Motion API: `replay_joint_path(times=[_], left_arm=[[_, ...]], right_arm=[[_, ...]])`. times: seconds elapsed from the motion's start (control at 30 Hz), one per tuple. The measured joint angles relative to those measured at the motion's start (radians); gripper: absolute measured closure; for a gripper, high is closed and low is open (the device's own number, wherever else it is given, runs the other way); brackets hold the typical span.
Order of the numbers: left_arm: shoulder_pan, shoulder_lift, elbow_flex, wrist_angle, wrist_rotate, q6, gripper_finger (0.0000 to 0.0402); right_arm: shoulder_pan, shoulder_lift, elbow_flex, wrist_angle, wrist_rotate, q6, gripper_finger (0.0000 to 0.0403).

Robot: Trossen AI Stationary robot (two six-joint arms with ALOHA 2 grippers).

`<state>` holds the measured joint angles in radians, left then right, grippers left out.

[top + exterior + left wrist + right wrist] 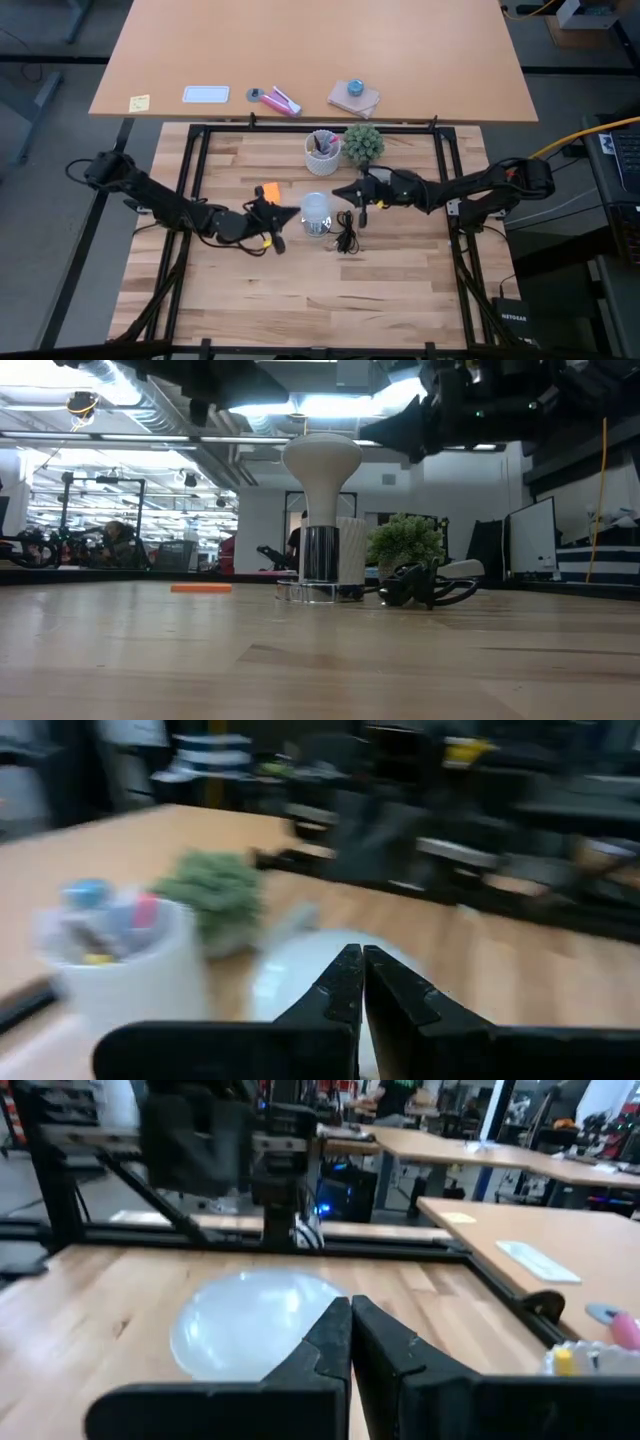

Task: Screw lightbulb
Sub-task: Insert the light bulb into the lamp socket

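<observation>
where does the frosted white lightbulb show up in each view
High view: frosted white lightbulb at table centre, between the two arms.
Low view: upright at centre, dome up, on a shiny socket.
Left wrist view: pale dome behind the shut left tool.
Right wrist view: pale dome behind the shut right tool.
Shared landmark: small green potted plant; not in right wrist view.

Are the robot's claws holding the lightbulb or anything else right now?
No. Both claws, left and right, are shut and empty; the lightbulb stands alone between them.
</observation>
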<state>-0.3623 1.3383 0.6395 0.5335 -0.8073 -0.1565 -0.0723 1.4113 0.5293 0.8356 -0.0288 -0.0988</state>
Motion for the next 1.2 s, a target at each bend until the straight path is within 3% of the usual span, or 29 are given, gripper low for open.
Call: replay_joint_path(times=[0.17,0.43,0.93,1.2], left_arm=[[-0.014,0.043,0.000,-0.001,0.109,-0.053,0.0396],[0.007,0.111,0.000,0.000,0.107,-0.078,0.0396],[0.076,0.109,0.000,0.001,0.047,-0.046,0.0396],[0.116,0.109,0.001,0.004,0.049,-0.046,0.0396]], right_arm=[[0.000,0.056,0.000,0.000,0.000,-0.007,0.0391],[0.000,0.086,0.000,0.028,-0.020,0.016,0.0391],[0.001,0.086,0.000,0.024,-0.199,0.051,0.0391],[0.002,0.086,0.000,0.021,-0.233,0.073,0.0391]])
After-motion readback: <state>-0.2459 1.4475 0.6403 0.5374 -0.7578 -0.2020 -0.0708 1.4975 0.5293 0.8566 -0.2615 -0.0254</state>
